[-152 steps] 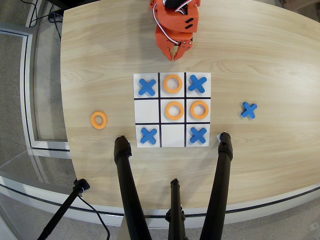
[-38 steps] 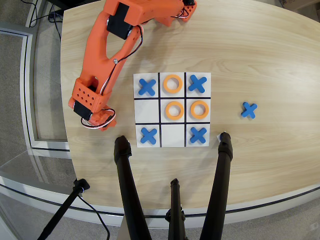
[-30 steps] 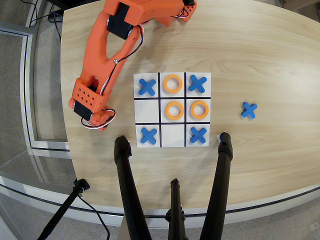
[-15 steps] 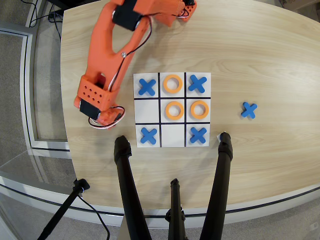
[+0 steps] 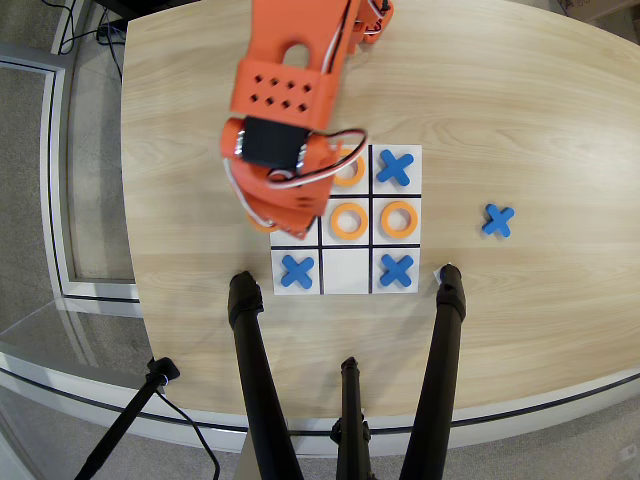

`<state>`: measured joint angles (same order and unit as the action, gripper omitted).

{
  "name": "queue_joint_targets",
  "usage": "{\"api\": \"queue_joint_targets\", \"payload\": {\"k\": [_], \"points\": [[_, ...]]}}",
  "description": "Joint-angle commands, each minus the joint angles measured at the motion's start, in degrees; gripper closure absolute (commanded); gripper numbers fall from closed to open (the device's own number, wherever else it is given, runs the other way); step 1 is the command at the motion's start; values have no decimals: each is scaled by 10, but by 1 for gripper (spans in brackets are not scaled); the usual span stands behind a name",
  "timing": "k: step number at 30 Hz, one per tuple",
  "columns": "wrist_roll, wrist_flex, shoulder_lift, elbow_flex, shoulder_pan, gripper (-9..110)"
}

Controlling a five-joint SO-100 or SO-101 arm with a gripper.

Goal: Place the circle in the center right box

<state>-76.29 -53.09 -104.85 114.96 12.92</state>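
Observation:
My orange arm hangs over the left column of the tic-tac-toe board [image 5: 345, 285] in the overhead view, its wrist block hiding the fingers. A pale orange arc, the circle [image 5: 261, 223], peeks out at the lower left edge of my gripper [image 5: 272, 226], which is shut on it and holds it off the table. The middle row's left cell [image 5: 311, 240], the center right box counted from the arm's base, lies almost wholly under the gripper; only its lower corner shows. Rings lie in the centre cell [image 5: 348, 220] and the middle row's right cell [image 5: 398, 219].
Another ring [image 5: 352, 172] is half covered in the top middle cell. Blue X pieces lie at top right [image 5: 395, 168], bottom left [image 5: 297, 270] and bottom right [image 5: 396, 270], and one [image 5: 497, 220] on the wood right of the board. Black tripod legs [image 5: 255, 370] cross the near edge.
The arm came down on the ring left of the board, then lifted and swung right with it over the board's left column. The ring's former spot on the table is bare.

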Motion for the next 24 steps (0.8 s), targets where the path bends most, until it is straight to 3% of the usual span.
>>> {"api": "queue_joint_targets", "payload": {"k": [1,24], "points": [[-3,25,-35,28,-37,102],[4,105,263,-125,-18,102]]}}
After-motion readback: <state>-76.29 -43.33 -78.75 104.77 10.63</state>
